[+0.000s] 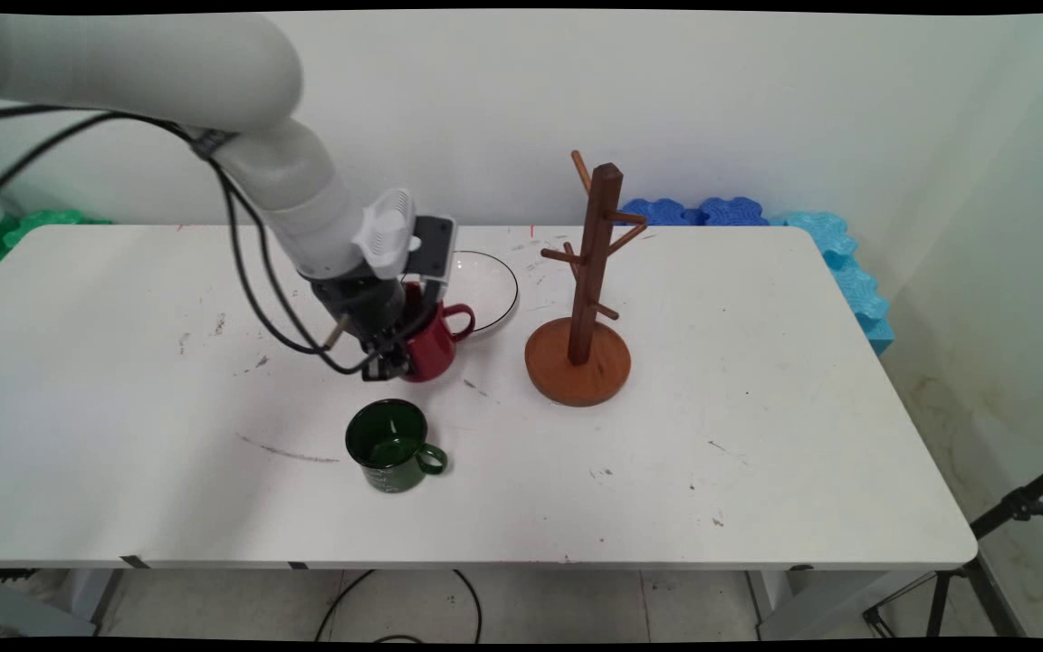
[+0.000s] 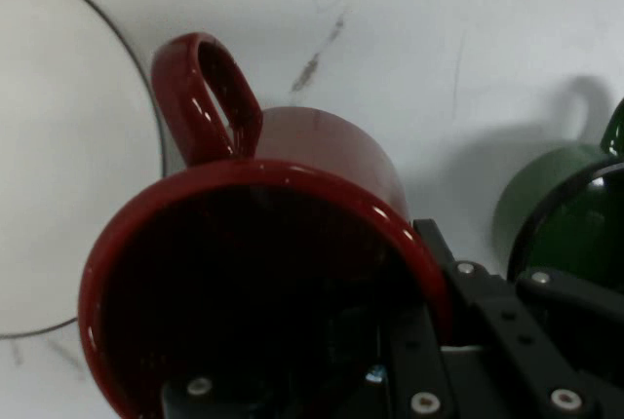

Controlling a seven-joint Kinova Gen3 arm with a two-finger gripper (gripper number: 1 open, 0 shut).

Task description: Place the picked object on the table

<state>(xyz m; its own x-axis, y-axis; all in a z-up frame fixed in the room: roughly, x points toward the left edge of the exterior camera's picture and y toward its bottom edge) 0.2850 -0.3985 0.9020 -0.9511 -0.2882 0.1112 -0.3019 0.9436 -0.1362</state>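
Your end effector (image 1: 387, 360) is clamped on the rim of the red mug (image 1: 431, 342): in the hand view one finger sits inside the mug's dark mouth and the other runs along the outer wall, so the jaws are closed down to the thickness of the mug's wall. The red mug (image 2: 263, 273) is tilted, its mouth turned toward the hand camera and its handle (image 2: 207, 97) pointing up in that view; in the main view the handle sticks out on the side facing the wooden mug tree (image 1: 583, 299). Whether the mug's base touches the tabletop (image 1: 757, 435) you cannot tell from either view.

Just behind the red mug, and partly hidden by the hand, lies a white plate with a dark rim (image 1: 485, 288). In front of the red mug, nearer the camera, a green mug (image 1: 392, 446) stands upright on the tabletop with its handle toward the mug tree's side. The mug tree stands upright on its round base, well to the side of the red mug, with bare pegs.
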